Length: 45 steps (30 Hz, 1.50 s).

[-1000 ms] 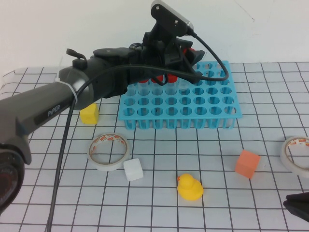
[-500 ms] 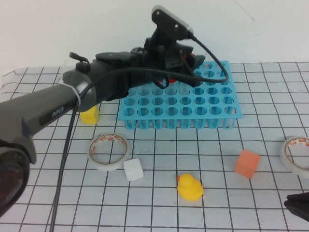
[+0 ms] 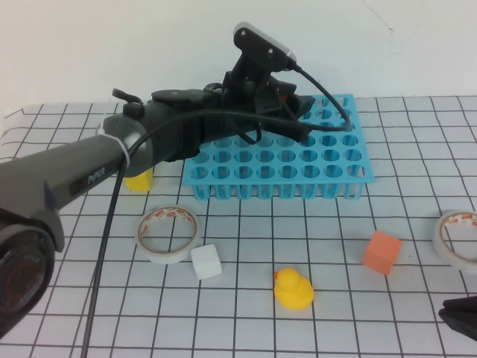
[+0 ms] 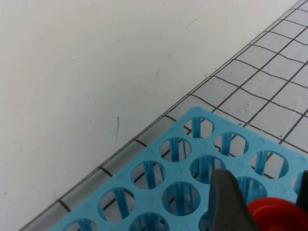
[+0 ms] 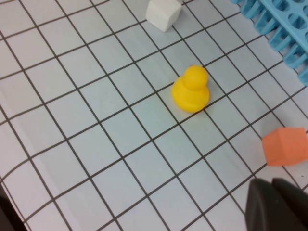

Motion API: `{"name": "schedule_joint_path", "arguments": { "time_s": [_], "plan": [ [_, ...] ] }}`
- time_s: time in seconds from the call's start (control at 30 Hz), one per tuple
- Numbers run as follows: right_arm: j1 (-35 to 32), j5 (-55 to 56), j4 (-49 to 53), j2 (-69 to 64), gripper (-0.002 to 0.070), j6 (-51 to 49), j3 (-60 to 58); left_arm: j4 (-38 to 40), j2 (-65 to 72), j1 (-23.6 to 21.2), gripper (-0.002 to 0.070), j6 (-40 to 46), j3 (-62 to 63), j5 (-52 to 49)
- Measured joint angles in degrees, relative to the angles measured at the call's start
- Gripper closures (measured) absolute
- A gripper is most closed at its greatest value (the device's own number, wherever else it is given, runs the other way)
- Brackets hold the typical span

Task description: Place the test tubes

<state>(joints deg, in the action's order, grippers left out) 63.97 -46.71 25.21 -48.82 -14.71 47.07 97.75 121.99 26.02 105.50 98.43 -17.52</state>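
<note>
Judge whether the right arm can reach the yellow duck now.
Probably yes: bare grid lies between the shut right tool, at the near right, and the duck; the left tool holds a test tube over the rack.

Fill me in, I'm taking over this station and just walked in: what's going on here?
The left arm is working: the left hand reaches over the back rows of the blue rack, closed on a red-capped test tube above the holes. Whether the tube sits in a hole yet cannot be seen. The right hand is shut and parked close to the robot on its right side. A yellow duck lies in front of the rack.
</note>
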Motion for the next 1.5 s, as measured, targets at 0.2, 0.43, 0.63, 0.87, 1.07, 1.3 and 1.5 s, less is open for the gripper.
{"name": "schedule_joint_path", "arguments": {
  "time_s": [0.2, 0.43, 0.63, 0.87, 1.07, 1.3, 1.5],
  "plan": [
    [0.0, 0.0, 0.3, 0.0, 0.0678, -0.5, 0.0, 0.0, -1.0, 0.0, 0.017, -3.2, 0.0, -0.5],
    [0.0, 1.8, 0.9, 0.0, 0.0678, -0.8, 0.0, 0.0, -8.9, -0.5, 0.0237, -3.0, 0.0, 0.0],
    [0.0, 2.6, 3.3, 0.0, 0.0678, -0.8, 0.0, -0.5, -19.6, -4.0, 0.0458, -2.4, 0.0, 0.0],
    [0.0, 1.2, 9.7, 0.6, 0.0678, -0.8, 0.0, -13.7, -34.2, -9.1, 0.0657, -9.7, 0.0, -1.7],
    [0.0, -5.1, 14.7, 3.5, 0.0678, -0.5, 0.0, -34.5, -45.5, -10.9, 0.0671, -22.0, -3.2, -3.0],
    [0.0, -9.0, 13.9, 11.9, 0.0678, 0.6, 0.0, -63.0, -58.7, -11.2, 0.0674, -38.1, -18.9, 2.1],
    [0.0, -6.0, 10.3, 16.8, 0.0678, 2.5, -1.5, -69.4, -68.5, -11.2, 0.0675, -46.8, -32.8, 4.6]
  ]
}}
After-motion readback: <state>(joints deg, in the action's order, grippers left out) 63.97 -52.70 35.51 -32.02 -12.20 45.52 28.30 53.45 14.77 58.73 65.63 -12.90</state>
